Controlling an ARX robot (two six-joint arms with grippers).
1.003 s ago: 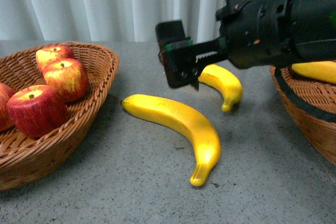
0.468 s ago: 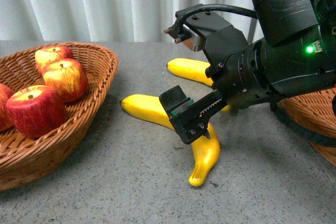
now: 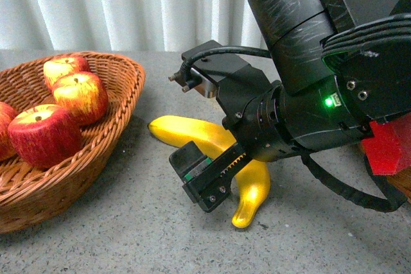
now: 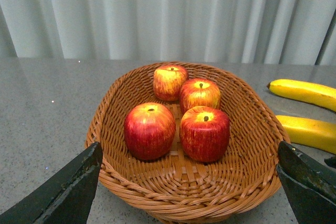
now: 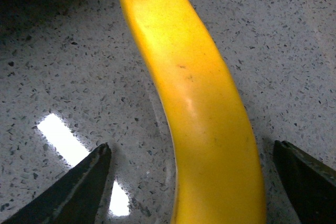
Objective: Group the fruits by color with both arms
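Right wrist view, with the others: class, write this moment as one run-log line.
phase: pre-grasp | right pincer: open, astride banana on table | left pincer: open, facing basket holding four apples

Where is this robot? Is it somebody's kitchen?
Probably not: it looks like a lab test setup. A plain white curtain hangs behind a speckled gray tabletop, with a wicker basket of apples and a banana laid out.

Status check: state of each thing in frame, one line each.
right pincer, open, straddling the near banana, not gripping
left pincer, open, empty
near banana, lying on table, ungrasped
far banana, lying on table
apples, four sitting in left basket
left basket, upright, holds apples only
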